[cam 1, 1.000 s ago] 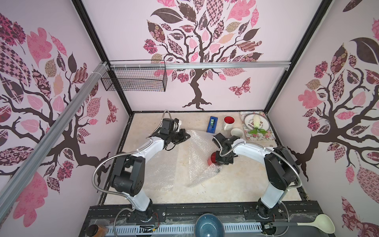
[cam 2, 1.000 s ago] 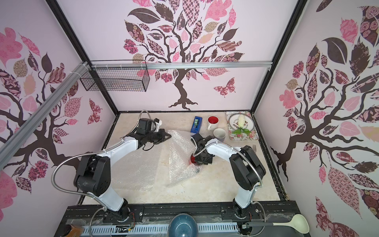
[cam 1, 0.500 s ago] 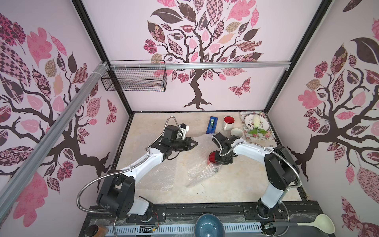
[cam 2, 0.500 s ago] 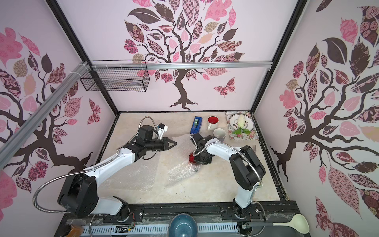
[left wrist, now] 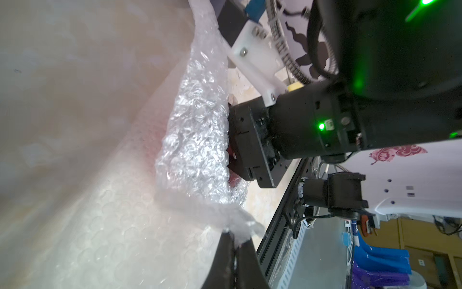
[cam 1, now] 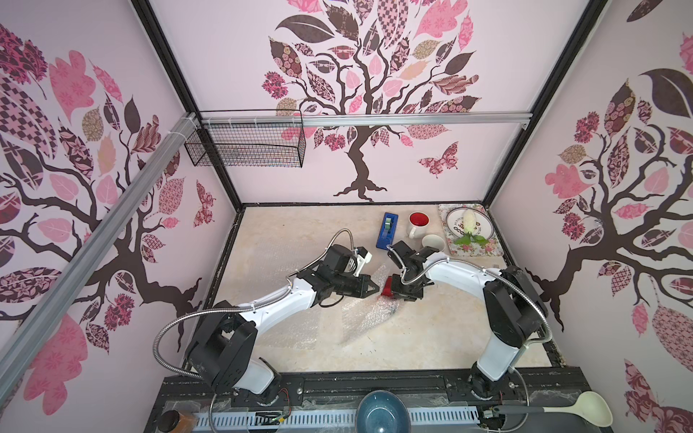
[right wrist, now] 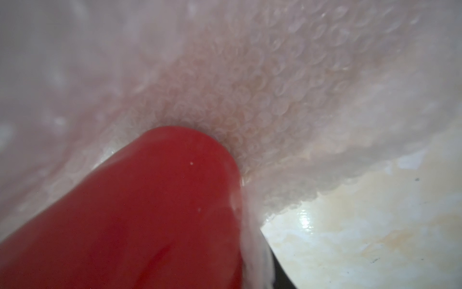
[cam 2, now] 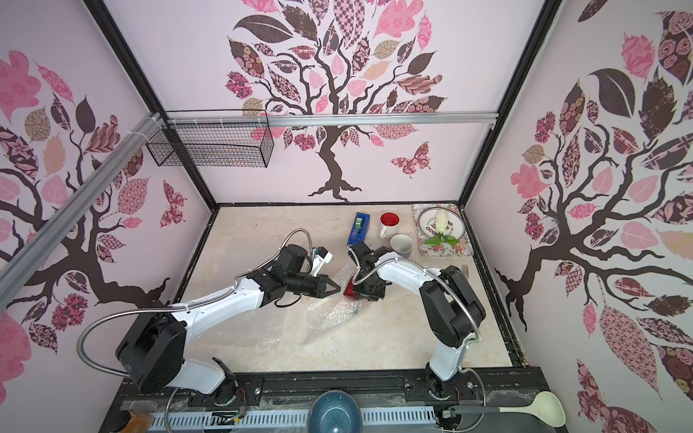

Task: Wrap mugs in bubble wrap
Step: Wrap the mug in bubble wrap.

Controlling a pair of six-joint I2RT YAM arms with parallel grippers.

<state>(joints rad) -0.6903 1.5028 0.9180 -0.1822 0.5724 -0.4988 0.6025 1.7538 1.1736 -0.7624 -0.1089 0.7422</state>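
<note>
Mugs: three in all; red mug [cam 1: 387, 289] mid-table, set in the crumpled bubble wrap [cam 1: 369, 315], part of its red body bare in both top views, upright or tipped I cannot tell; white mug with red inside [cam 1: 418, 223] upright at the back, just beside the one blue tape dispenser [cam 1: 388, 230]; pale mug [cam 1: 433, 243] upright close in front of it, near the floral tray [cam 1: 487, 252]. Bubble wrap: two sheets countable; the crumpled one around the red mug; a flat sheet [cam 1: 296, 331] on the table [cam 1: 431, 337] under the left arm; whether that flat stretch is one sheet or more, cannot tell. Left gripper [cam 1: 372, 291]: clenched, tips just beside the red mug; in the left wrist view its fingertips [left wrist: 222, 257] meet on an edge of the crumpled wrap, pinching it. Right gripper [cam 1: 403, 293]: down over the red mug, its body against the wrap; the right wrist view is mostly red mug with wrap behind and one dark finger edge at the side; grasping or let go, cannot tell. Others: one plate [cam 1: 452, 221] on the tray; one blue bowl [cam 1: 382, 412] and one ladle [cam 1: 588, 408] at the front rail; one wire basket [cam 1: 243, 146] on the back wall.
</note>
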